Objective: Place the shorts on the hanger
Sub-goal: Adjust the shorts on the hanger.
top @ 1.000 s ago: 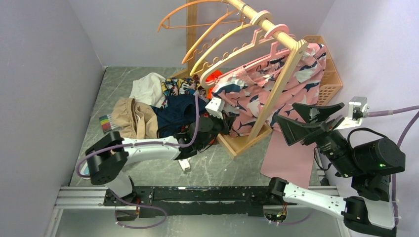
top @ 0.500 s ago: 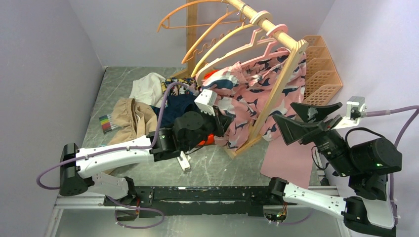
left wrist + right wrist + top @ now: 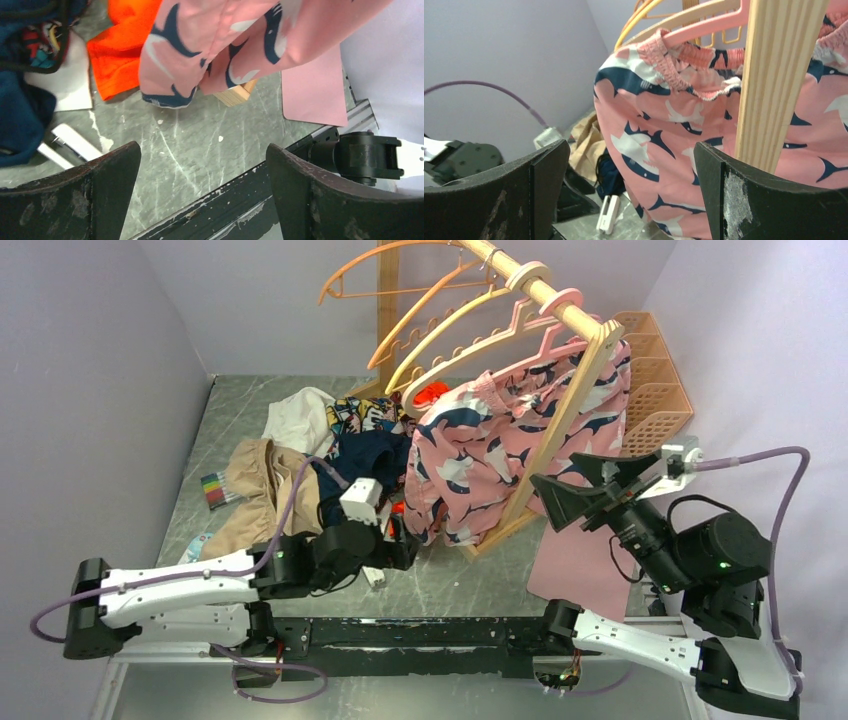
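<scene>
Whale-print shorts (image 3: pixel 490 455) hung by their gathered waistband from the pink hanger (image 3: pixel 706 26) on the wooden rack (image 3: pixel 578 395), legs dropping toward the tabletop (image 3: pixel 450 575). The hanger's long axis ran from near-left up to far-right. The left tool (image 3: pixel 202 150), fingers spread and empty, lay low over the tabletop, just near-left of the hem, its arm stretched flat. The right tool (image 3: pixel 631 147), also spread and empty, was raised and pointed left at the shorts, seemingly closer to the waistband.

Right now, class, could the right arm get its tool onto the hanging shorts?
Probably yes: the open right tool faces the shorts, though the rack's wooden post covers part of the fabric.
</scene>
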You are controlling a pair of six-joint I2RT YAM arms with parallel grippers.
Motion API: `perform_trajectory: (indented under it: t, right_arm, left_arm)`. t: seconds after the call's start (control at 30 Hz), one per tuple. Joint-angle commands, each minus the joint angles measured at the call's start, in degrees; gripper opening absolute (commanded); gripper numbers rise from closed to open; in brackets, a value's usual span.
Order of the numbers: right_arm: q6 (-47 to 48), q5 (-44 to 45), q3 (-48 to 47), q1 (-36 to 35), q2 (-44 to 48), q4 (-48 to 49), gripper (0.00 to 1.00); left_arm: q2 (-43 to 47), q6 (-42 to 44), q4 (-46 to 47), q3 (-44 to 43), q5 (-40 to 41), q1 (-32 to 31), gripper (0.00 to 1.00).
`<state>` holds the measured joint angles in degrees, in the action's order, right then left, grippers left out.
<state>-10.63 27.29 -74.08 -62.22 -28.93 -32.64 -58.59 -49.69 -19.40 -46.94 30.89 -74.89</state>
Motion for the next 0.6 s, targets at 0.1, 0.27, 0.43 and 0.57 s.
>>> perform_trajectory:
  t: [0.1, 0.27, 0.43, 0.57]
  right_arm:
    - [-0.81, 1.83, 3.75, 0.23, -2.55, -1.31, 1.00]
    - [-2.35, 0.11, 6.34, 0.24, -3.89, -0.53, 1.00]
    - [-3.87, -1.33, 6.50, 0.26, -4.47, -0.82, 1.00]
    - [-4.46, -1.02, 6.31, 0.20, -3.78, -1.84, 1.00]
  left_arm:
    - [5.32, 10.36, 13.94, 8.06, 3.77, -0.17, 1.00]
    - [-3.05, 22.16, 25.68, 6.44, 1.18, 3.67, 1.00]
    - [-8.21, 25.23, 33.12, 6.02, -9.82, 12.75, 0.97]
    - [-11.71, 27.93, 36.84, 5.95, -15.11, 15.98, 0.85]
